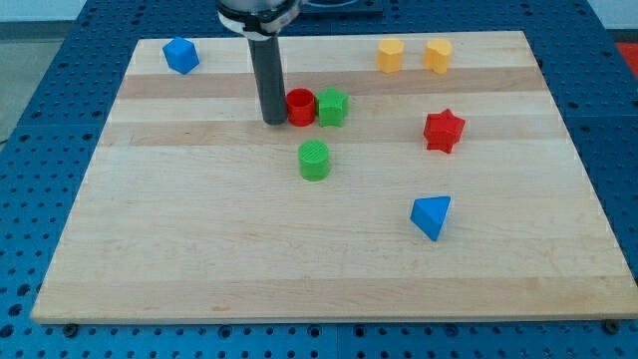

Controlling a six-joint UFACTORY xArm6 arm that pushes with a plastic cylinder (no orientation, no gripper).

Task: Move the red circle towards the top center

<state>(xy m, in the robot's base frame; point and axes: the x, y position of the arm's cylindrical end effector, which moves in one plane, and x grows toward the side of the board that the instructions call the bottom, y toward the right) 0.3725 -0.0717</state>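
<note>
My tip [273, 121], a bare rod end effector with nothing to open, touches the red circle [300, 107] at its 9 o'clock, risking shoving it into the adjoining green block [333, 107] instead of toward 12 o'clock.

Wooden board [199, 269] on blue pegboard [40, 100]. Green star [333, 107]: right of the tip, close. Green cylinder [314, 160]: below-right, near. Red star [444, 131]: well to the right. Blue triangle [432, 216]: far below-right. Two yellow blocks [390, 55] [438, 56]: upper right, side by side. Blue block [180, 55]: upper left.
</note>
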